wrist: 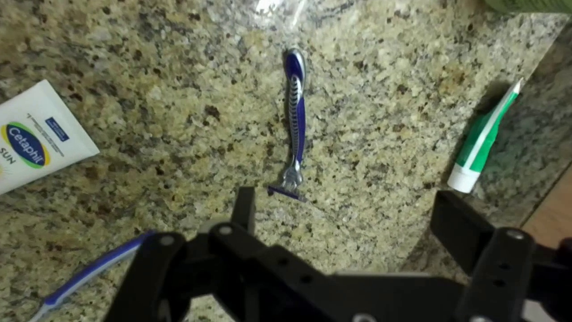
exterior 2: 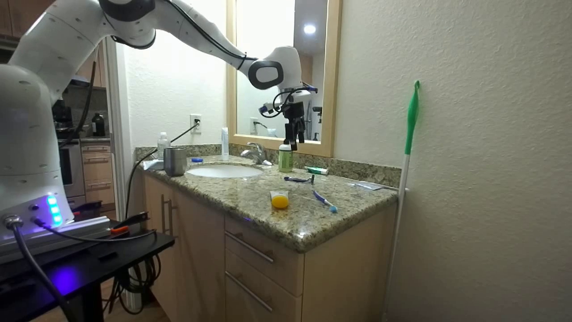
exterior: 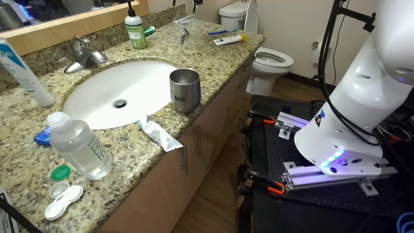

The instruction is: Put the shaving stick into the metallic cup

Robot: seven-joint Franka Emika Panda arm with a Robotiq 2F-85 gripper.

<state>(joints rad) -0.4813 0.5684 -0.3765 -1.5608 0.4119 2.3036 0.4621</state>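
shaving stick (wrist: 297,116): lying flat on the speckled counter (exterior: 207,53), well apart from the sink (exterior: 148,84), on the same side of it as the soap bottle (exterior: 136,35). purple and silver handle; in the wrist view the head is the end nearer the gripper (exterior 2: 295,142).

gripper: in the air, pointing down, over the counter to the right of the sink in an exterior view. spread wide; in the wrist view the fingers (wrist: 460,232) stand far apart, stone showing in the gap. in an exterior view the arm (exterior 2: 192,33) arches across high up, from left of the sink to right of it.

metallic cup (exterior: 185,94): upright, mouth up, on the counter between the sink and the counter's front edge, just beside the sink's rim. shiny grey, dark letters reading "bair".

close to the sink: faucet (exterior: 82,55) at its back rim; soap bottle near it, upright, green, pump top; flat white tube (exterior: 160,136) lying from just beside its front rim out to the counter's edge.

sink's opposite side from the shaving stick: clear bottle (exterior: 81,152), upright, white cap; lens case (exterior: 64,201), white, farther off.

same side of the sink as the shaving stick: yellow-capped tube (exterior: 228,39), toothbrush (wrist: 100,266), green tube (wrist: 480,138), all lying down.
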